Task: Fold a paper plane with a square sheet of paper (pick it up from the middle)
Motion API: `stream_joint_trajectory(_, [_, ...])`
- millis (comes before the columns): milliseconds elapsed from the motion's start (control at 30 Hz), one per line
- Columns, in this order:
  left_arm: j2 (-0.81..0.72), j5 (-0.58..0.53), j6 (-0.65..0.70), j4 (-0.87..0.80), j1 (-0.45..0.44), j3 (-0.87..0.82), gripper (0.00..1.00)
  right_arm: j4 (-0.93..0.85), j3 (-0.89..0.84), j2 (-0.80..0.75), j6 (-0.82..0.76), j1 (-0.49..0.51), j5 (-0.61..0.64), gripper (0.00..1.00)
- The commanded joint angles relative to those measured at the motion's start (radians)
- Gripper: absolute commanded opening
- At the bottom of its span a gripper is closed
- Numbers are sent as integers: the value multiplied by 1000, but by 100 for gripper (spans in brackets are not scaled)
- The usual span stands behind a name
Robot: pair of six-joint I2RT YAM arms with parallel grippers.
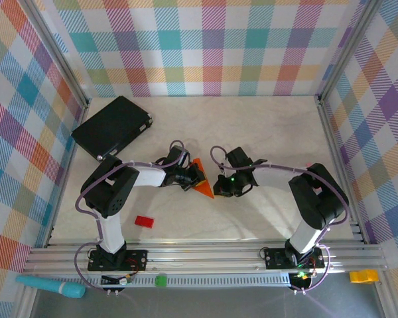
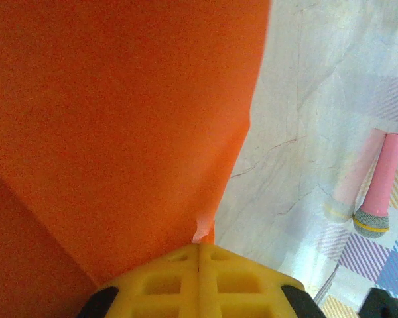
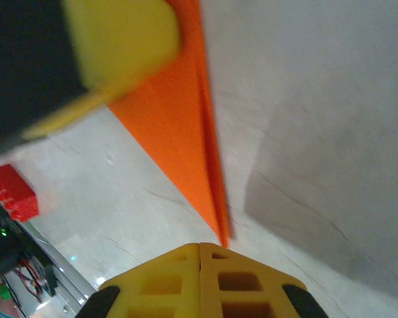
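The left arm [image 1: 113,192] and the right arm [image 1: 315,199] are black with white parts. Each stands on a black foot [image 1: 109,258]. A thin purple cable [image 1: 80,205] loops along each arm. A small green light [image 1: 232,177] glows on the right one. The fingers [image 2: 166,285] are yellow, with square holes and black corners.

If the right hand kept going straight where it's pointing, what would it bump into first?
The orange paper: its pointed tip lies at the fingertips of the right hand. Behind that, probably the left hand.
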Motion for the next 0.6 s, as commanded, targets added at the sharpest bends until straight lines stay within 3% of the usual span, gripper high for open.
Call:
stream_joint_trajectory(0, [36,-75,19,-148,3,-45,3,33,39,32,37,7,-11,3])
stream_joint_trajectory(567, [5,-52,18,-135,3,-28,4,-41,147,195,-10,28,81,1])
